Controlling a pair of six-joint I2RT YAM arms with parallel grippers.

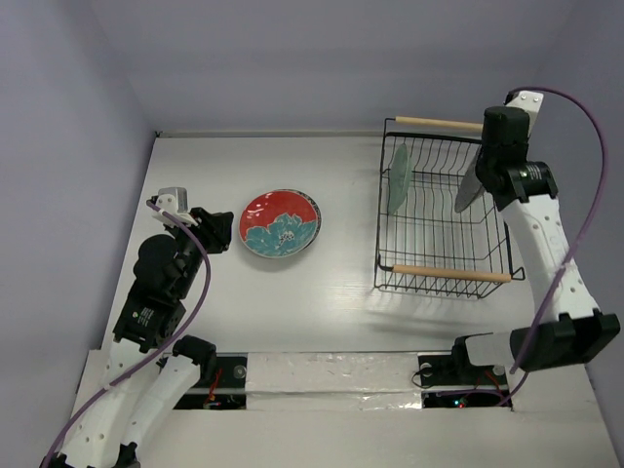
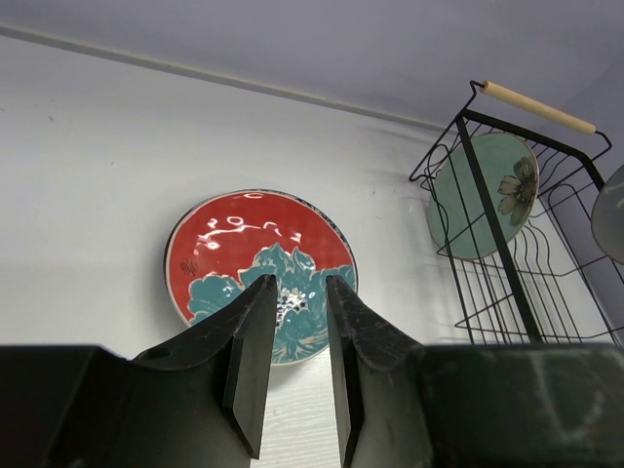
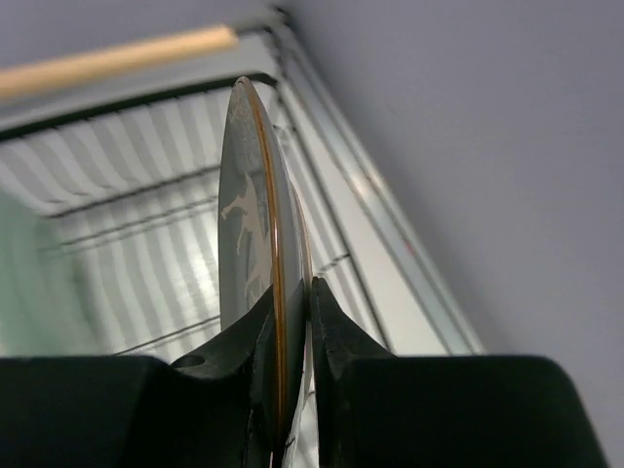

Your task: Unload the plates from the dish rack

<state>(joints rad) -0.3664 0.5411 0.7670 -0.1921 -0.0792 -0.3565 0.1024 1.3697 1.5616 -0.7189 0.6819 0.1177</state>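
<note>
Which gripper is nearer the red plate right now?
Left. The left gripper sits open just left of the red plate. The right gripper is across the table at the dish rack, shut on a grey plate.

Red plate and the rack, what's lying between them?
Nothing. The top view shows only bare table between the red plate and the rack.

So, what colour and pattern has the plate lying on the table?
The plate is red with a teal flower; the left wrist view shows it best.
</note>
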